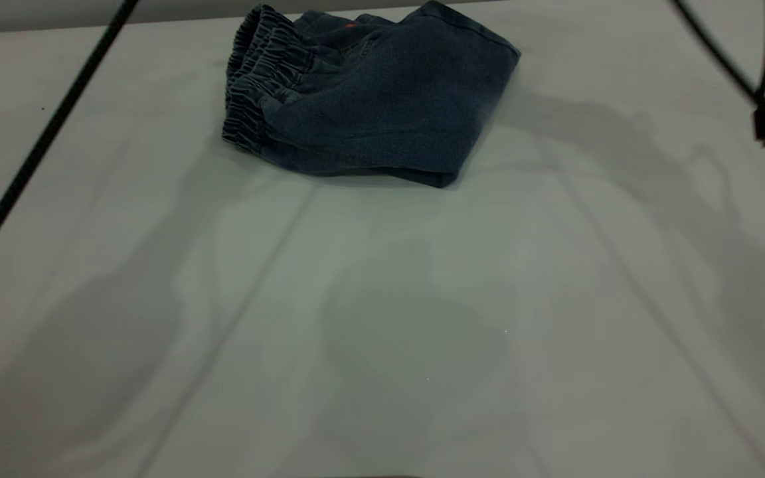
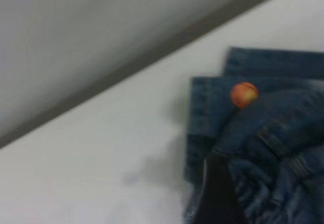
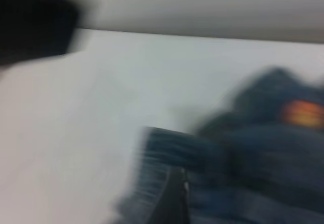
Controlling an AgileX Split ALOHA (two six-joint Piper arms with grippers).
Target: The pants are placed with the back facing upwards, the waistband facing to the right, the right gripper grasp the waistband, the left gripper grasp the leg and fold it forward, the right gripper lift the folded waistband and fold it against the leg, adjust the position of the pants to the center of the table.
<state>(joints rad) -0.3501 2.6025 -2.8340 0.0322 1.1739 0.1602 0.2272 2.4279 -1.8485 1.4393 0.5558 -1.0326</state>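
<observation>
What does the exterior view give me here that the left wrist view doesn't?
Exterior only: the whole folded pants near the table's far edge, with the ruched waistband at their left end, and cables across the corners. Left wrist only: stitched hems, and a dark gripper part low against the denim. Both: blue denim on the pale table, and the orange ball print, just a sliver of it in the exterior view.

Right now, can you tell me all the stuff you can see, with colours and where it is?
pants: one pair, blue denim, folded in a bundle at the table's far edge.
waistband: one, ruched blue denim, on the bundle's left side in the exterior view.
orange ball print: one, orange, on the denim.
table: one, pale grey-white, under everything.
cables: several, black, crossing the exterior view's corners.
left gripper: a dark part, over the denim.
</observation>
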